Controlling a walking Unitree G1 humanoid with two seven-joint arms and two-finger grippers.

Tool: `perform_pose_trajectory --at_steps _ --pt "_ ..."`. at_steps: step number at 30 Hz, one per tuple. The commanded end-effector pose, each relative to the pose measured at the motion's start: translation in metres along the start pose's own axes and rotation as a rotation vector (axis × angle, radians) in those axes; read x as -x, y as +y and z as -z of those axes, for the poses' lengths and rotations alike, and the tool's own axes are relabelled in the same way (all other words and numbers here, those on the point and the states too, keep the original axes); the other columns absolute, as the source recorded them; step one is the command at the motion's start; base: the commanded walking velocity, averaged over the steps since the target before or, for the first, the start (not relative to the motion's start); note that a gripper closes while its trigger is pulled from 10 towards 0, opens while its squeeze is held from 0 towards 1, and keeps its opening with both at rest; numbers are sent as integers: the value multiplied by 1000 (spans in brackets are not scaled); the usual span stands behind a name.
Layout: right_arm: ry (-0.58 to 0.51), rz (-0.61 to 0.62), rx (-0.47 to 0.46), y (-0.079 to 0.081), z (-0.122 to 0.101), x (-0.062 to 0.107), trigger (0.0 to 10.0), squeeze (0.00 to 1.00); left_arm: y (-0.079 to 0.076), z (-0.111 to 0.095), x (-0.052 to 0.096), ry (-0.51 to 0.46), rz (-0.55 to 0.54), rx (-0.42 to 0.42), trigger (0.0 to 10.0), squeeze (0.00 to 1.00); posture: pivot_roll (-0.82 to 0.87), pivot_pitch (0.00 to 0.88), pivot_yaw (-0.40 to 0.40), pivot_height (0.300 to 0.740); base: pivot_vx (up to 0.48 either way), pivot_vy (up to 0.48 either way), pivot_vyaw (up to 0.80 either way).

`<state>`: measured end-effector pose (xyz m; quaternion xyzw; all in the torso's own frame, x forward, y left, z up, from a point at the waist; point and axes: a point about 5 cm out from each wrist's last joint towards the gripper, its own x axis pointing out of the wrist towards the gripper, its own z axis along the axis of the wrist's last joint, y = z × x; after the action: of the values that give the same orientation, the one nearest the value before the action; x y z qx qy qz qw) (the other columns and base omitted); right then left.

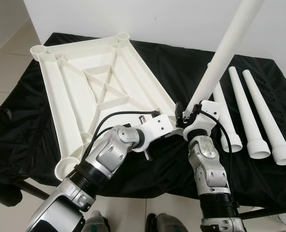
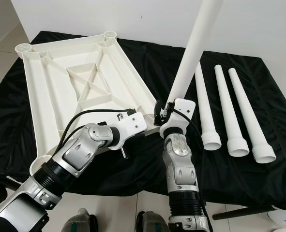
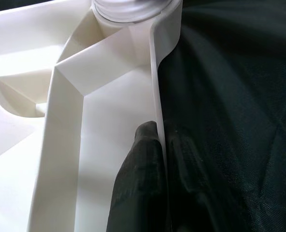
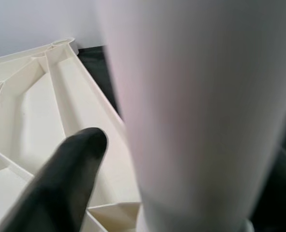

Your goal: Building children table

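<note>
At the tabletop's (image 1: 99,92) near corner socket, my right gripper (image 1: 188,112) is open beside a table leg (image 1: 219,60) standing upright. L gripper (image 3: 155,179) pinches the rim beside it. Three legs (image 1: 251,116) lie to its right. Next, I reckon: twist down, w/ steady hold.

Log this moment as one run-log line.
left gripper: clamps white plastic tabletop rim | right gripper: open beside white tapered leg at corner socket | three legs: black cloth

Black cloth (image 1: 259,174) draped over surface; pale tiled floor (image 1: 7,63); white wall (image 1: 172,19).
</note>
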<state>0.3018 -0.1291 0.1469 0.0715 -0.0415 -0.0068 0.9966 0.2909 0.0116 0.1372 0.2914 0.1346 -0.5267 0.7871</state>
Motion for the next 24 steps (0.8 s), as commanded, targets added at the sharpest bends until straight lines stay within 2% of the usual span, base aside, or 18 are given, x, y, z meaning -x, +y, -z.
perform_pose_trajectory --at_steps 1,9,12,13,14,15,18,20,23,24 --pt "-1 -13 -10 1 -2 1 10000 1000 -8 5 -4 27 13 -17 10000 0 -38 36 -52 740 0 0 0" --pt "-8 -53 20 -11 -5 0 10000 1000 -10 5 -5 26 17 -15 10000 0 -39 35 -58 740 0 0 0" --pt "-2 -112 44 -19 -6 0 10000 1000 -11 5 -5 25 18 -15 10000 0 -39 31 -59 740 0 0 0" --pt "5 -145 50 -22 -6 1 10000 557 -11 5 -5 24 18 -15 10000 0 -39 30 -60 740 0 0 0" --pt "9 -176 50 -24 -6 1 10000 318 -11 5 -6 24 18 -15 10000 0 -40 28 -60 740 0 0 0" --pt "11 -225 59 -25 -6 2 10000 0 -10 5 -6 25 18 -16 10000 0 -40 27 -59 740 0 0 0" --pt "12 -279 70 -27 -7 3 10000 0 -10 5 -6 25 17 -17 10000 0 -42 24 -59 740 0 0 0" --pt "24 -368 78 -29 -6 4 10000 0 -10 4 -6 24 17 -19 10000 0 -43 23 -57 740 0 0 0" --pt "28 -407 83 -29 -6 5 10000 0 -9 4 -6 24 17 -19 10000 0 -43 23 -57 740 0 0 0" --pt "36 -459 89 -30 -6 7 10000 0 -9 4 -6 23 18 -20 10000 0 -43 23 -57 740 0 0 0"
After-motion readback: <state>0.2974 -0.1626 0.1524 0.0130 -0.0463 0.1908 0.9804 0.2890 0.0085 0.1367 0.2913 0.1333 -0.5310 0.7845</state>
